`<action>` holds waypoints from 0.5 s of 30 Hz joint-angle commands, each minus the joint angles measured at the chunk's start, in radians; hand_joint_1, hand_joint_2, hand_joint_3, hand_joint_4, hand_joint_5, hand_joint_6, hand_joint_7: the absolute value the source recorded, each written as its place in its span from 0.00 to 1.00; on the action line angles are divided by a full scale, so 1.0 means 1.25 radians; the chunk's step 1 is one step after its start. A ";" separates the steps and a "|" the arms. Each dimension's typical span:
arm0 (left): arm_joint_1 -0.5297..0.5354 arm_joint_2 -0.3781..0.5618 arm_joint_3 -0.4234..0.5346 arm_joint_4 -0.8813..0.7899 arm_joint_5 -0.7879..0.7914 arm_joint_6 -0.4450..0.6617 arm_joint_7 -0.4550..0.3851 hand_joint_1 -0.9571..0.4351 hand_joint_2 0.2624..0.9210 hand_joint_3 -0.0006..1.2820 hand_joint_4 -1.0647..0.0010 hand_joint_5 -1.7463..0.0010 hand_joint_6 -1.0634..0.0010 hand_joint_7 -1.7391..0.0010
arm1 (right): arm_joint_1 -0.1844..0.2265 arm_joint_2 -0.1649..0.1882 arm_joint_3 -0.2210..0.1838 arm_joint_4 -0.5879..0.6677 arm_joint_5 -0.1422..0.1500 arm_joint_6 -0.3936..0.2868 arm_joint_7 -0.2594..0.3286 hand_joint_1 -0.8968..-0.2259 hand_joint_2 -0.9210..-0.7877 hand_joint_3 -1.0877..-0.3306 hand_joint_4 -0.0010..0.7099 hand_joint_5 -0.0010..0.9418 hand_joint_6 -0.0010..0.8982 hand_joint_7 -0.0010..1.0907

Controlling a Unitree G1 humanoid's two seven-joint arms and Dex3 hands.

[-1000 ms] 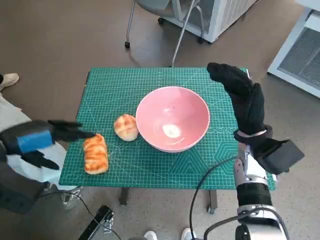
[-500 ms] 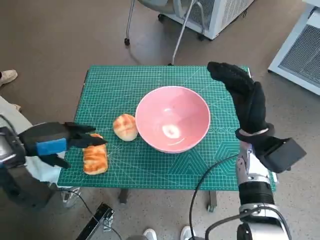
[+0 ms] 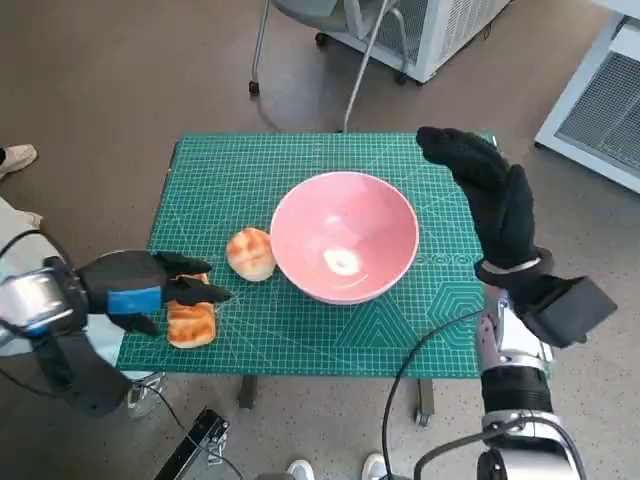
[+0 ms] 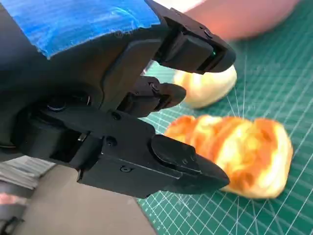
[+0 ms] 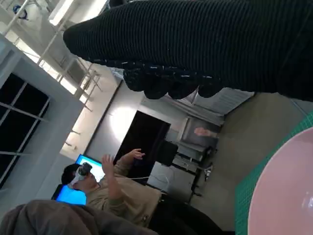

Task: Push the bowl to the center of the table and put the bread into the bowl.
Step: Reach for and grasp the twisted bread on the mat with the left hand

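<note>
head view: left hand [image 3: 150,292] over long bread [image 3: 190,322], fingers spread

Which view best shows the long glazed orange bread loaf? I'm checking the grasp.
The left wrist view: the long glazed orange bread loaf is right of centre in it, close up. The head view shows it partly covered; the right wrist view doesn't show it.
</note>
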 commanded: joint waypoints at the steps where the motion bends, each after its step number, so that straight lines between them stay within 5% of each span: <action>1: -0.035 -0.020 -0.052 0.025 0.054 0.022 0.045 0.57 0.93 0.02 0.74 1.00 0.64 1.00 | 0.027 -0.001 0.001 -0.009 -0.003 0.015 -0.001 0.48 0.00 0.36 0.51 0.02 0.00 0.73; 7: -0.061 -0.042 -0.112 0.065 0.102 0.036 0.094 0.58 0.98 0.02 0.70 0.99 0.61 0.99 | 0.032 0.005 -0.004 -0.013 0.010 0.021 0.003 0.48 0.00 0.36 0.51 0.02 0.00 0.72; 15: -0.104 -0.075 -0.186 0.163 0.122 0.021 0.165 0.71 1.00 0.14 0.50 0.94 0.47 0.95 | 0.038 0.011 -0.008 -0.020 0.025 0.025 0.010 0.48 0.00 0.36 0.51 0.02 0.00 0.72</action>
